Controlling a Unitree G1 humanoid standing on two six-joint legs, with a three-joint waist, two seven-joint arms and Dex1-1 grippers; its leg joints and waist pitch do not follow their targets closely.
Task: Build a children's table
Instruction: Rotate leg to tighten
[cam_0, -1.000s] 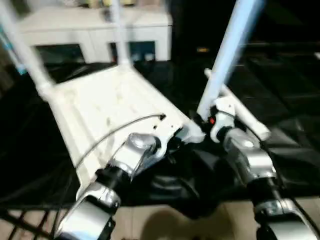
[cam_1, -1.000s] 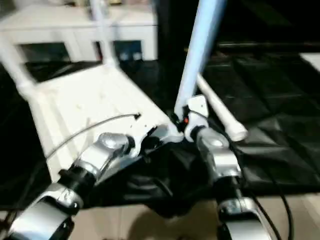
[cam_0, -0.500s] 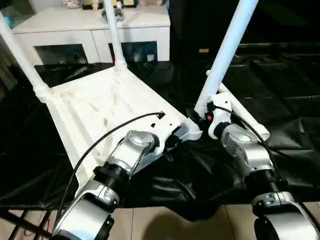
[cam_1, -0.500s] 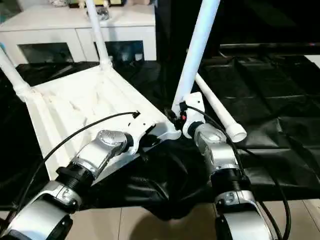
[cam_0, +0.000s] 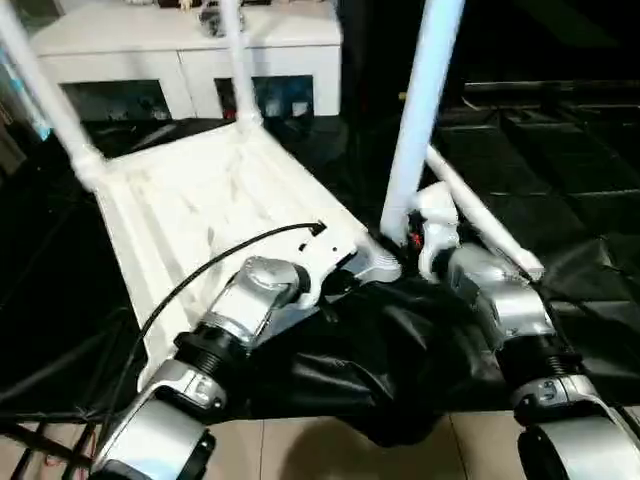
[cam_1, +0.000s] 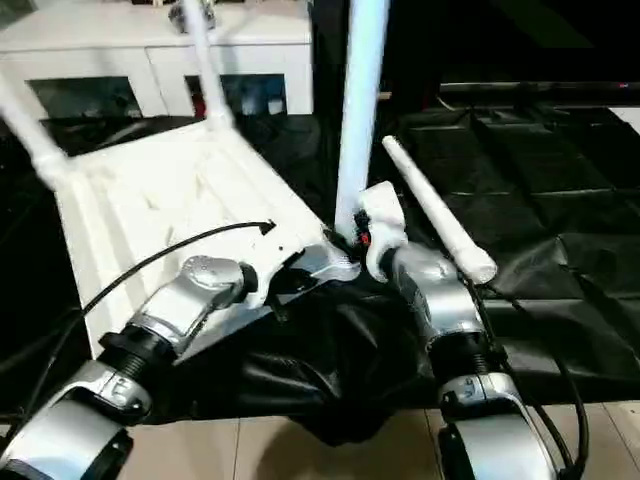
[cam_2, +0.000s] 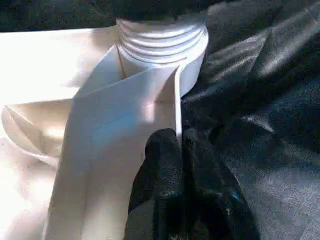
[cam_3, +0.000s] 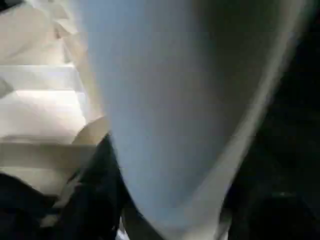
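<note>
The white plastic rectangular tabletop (cam_0: 210, 215) lies upside down on black plastic sheeting (cam_0: 560, 170), its ribbed underside facing up and its near edge raised off the sheeting. Two long white tapered tube legs stand in its far corner sockets: the far-left leg (cam_0: 45, 95) and the far-centre leg (cam_0: 238, 65). A third white tube leg (cam_0: 420, 110) rises nearly upright just beside the near right corner socket (cam_2: 162, 42) (a ribbed collar is visible in the left wrist view). A fourth white tube leg (cam_1: 440, 215) lies loose on the sheeting just beside the right forearm.

The left gripper (cam_2: 181, 145) pinches the thin rim of the tabletop just beside that corner socket; its two black fingers (cam_2: 160, 165) are clenched on the rim from either side. A black cable (cam_0: 220, 265) arcs over the underside toward the left wrist.

The right gripper (cam_0: 408, 238) sits at the base of the upright third leg, a little to the right of the corner socket. Whether its fingers grasp the leg or are released cannot be told (the right wrist view is a close blur of the leg surface).

A white cabinet with glass doors (cam_0: 190, 60) stands behind the tabletop.
</note>
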